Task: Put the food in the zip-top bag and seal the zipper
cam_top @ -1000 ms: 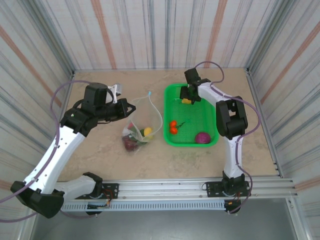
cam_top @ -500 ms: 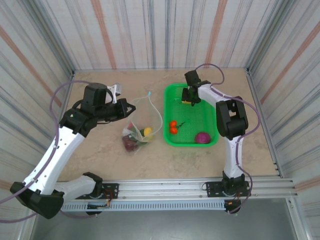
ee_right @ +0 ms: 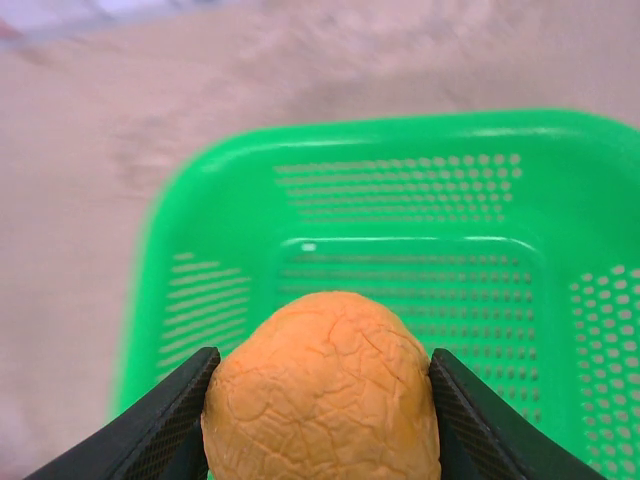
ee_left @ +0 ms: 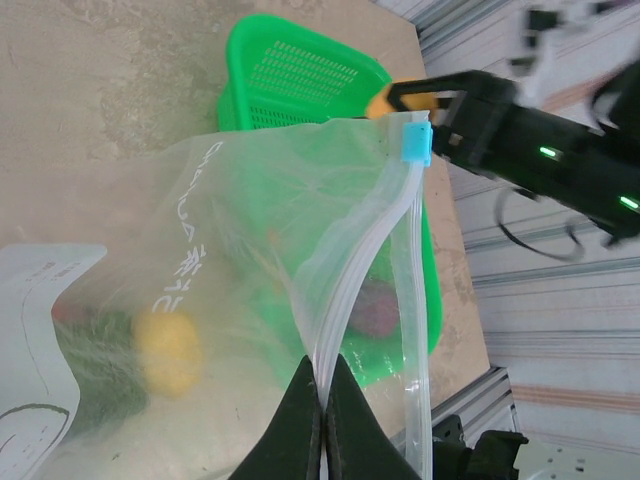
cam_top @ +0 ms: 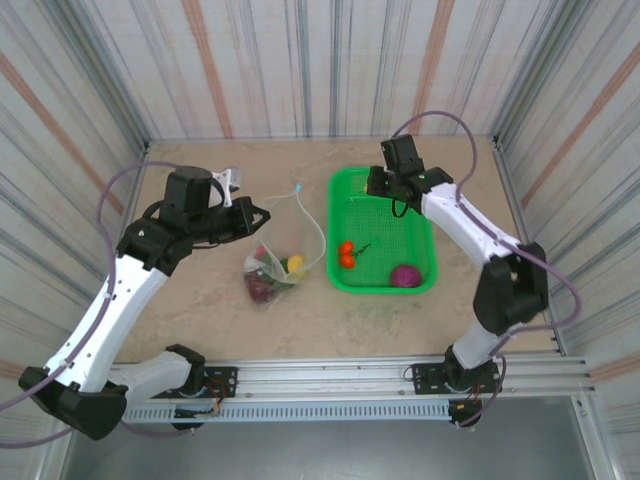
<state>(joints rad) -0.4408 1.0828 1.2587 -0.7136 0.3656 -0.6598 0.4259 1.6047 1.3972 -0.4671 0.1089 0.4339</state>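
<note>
The orange food piece [ee_right: 320,385] sits clamped in our right tool [cam_top: 380,183] over the basket's [cam_top: 334,225] far end. The zip-top bag [ee_left: 230,230] lies on the bench [cam_top: 200,320] just left of the basket, mouth pinched by our left tool [ee_left: 322,415]; we clear the rim, then release well inside the mouth.

- Green mesh basket [cam_top: 395,245]: rectangular plastic, rounded corners, floor and walls pierced with rows of small holes; lying flat on the right half of the table, long side running from near to far.
- Table [cam_top: 220,320]: beige with a marbled pattern and a matte finish, carrying the basket.
- Walls [cam_top: 330,70]: panels closing in the left, far and right sides, streaked lengthwise in grey, white and reddish brown.
- Aluminium rail [cam_top: 340,385]: slotted, running left to right along the near table edge.
</note>
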